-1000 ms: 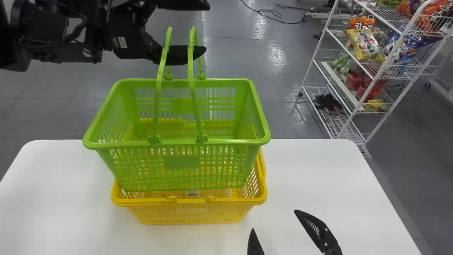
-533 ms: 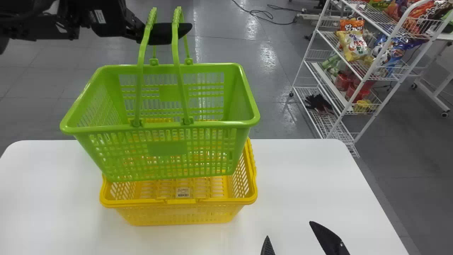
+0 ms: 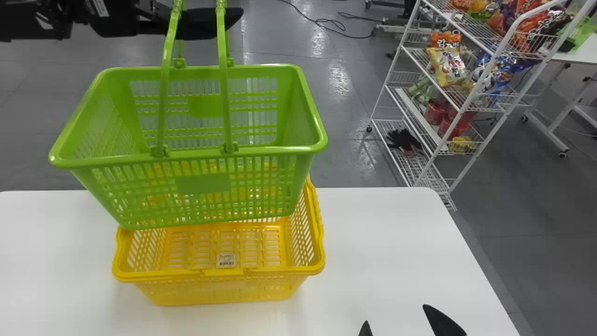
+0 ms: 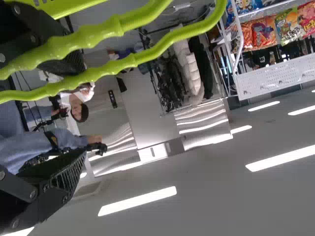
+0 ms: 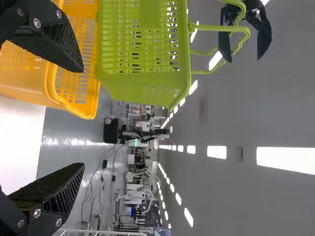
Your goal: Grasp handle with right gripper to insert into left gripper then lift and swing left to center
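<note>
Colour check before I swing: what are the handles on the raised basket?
Bright green handles, like the basket itself; they show best in the head view.

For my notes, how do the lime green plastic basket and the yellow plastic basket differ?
The green basket hangs from the left gripper; the yellow basket sits on the white table. The green one's handles stand up; the yellow one's lie folded. Both are open-topped with slotted walls.

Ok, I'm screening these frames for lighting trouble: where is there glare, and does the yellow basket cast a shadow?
Head view: glare patches on the floor; a faint, soft shadow on the table beside the yellow basket. Left wrist view: ceiling lights glare white. Right wrist view: ceiling lights glare too, and the floor shines.
</note>
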Controlling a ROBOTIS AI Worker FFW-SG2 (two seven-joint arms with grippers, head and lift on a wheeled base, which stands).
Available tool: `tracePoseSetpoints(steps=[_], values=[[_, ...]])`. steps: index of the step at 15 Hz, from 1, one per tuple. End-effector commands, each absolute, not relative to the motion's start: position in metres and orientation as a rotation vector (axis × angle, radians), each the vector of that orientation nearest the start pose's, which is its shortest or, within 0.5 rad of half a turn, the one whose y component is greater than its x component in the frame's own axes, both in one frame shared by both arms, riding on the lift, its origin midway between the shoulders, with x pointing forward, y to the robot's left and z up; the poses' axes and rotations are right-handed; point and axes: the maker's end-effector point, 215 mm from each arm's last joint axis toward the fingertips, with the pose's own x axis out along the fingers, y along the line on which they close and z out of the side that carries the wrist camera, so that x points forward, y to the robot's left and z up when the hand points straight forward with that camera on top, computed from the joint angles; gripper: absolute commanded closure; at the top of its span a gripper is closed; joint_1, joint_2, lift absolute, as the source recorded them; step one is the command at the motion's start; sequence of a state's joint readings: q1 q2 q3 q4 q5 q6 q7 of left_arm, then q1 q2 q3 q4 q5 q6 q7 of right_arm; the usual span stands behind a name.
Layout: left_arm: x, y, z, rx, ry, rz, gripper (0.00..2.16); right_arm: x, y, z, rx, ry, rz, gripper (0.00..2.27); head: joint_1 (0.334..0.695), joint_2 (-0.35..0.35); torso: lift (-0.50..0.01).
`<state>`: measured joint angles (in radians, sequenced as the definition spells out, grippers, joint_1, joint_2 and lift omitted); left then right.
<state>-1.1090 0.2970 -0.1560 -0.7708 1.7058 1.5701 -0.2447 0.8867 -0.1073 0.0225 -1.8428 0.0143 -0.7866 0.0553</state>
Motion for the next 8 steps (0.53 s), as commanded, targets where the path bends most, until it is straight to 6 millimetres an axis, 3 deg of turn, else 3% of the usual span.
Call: tracePoseSetpoints(steps=[1,4,8], values=[[0.558,0.051,-0.052,-1.071,0.885,-1.311,1.86,0.271,-0.204,-0.353,-0.055,-0.167,0.161,0.14,0.676,-0.207,-0.093],[0.56,0.055,-0.053,-1.053,0.891,-1.297,2.09,0.268,-0.204,-0.352,-0.052,-0.173,0.158,0.14,0.684,-0.206,-0.093],[0.564,0.071,-0.055,-1.032,0.886,-1.26,2.09,0.265,-0.208,-0.35,-0.045,-0.184,0.148,0.14,0.685,-0.199,-0.093]])
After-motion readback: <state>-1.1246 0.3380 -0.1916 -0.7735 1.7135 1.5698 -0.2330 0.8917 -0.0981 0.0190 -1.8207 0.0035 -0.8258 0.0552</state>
